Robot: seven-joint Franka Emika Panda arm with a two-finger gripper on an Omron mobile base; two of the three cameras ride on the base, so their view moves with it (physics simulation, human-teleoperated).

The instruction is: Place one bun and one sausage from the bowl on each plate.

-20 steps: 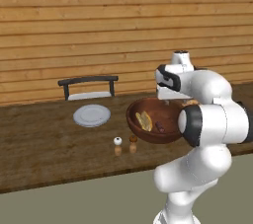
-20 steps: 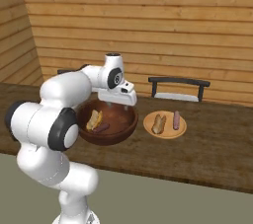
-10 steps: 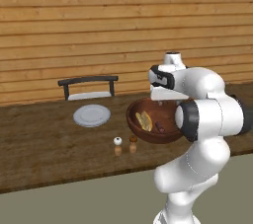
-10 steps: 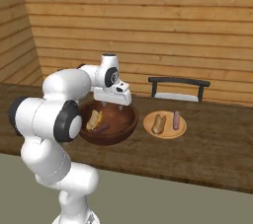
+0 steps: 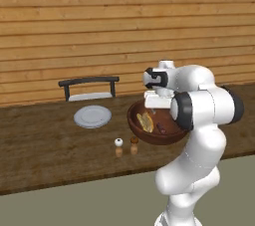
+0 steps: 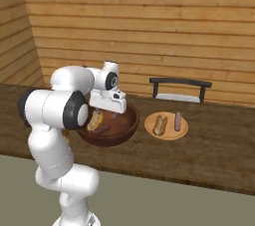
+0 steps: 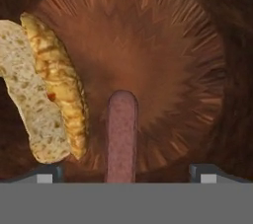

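The dark wooden bowl point(image 5: 133, 124) point(image 6: 121, 136) point(image 7: 163, 55) stands on the counter right in front of me. Inside it lie a yellow-tan bun point(image 5: 145, 121) point(image 6: 94, 119) point(image 7: 52, 94) and a reddish-brown sausage point(image 5: 162, 129) point(image 6: 103, 129) point(image 7: 121, 134). My gripper point(image 5: 157, 109) point(image 6: 114, 114) point(image 7: 126, 173) hangs open just over the bowl, its fingertips point(image 7: 48, 173) on either side of the sausage's near end, holding nothing. An empty pale grey plate point(image 5: 92, 116) sits to the bowl's left. A tan plate point(image 6: 167, 133) to its right carries a bun point(image 6: 160, 124) and a sausage point(image 6: 178, 120).
Two small shakers point(image 5: 118, 146) point(image 5: 134, 144) stand near the counter's front edge, left of the bowl. A dark chair with a white seat stands at the back against the wooden wall.
The hand has shifted a little to the left and lower over the bowl. The jaws stay wide. Bowl, plates and food have not moved.
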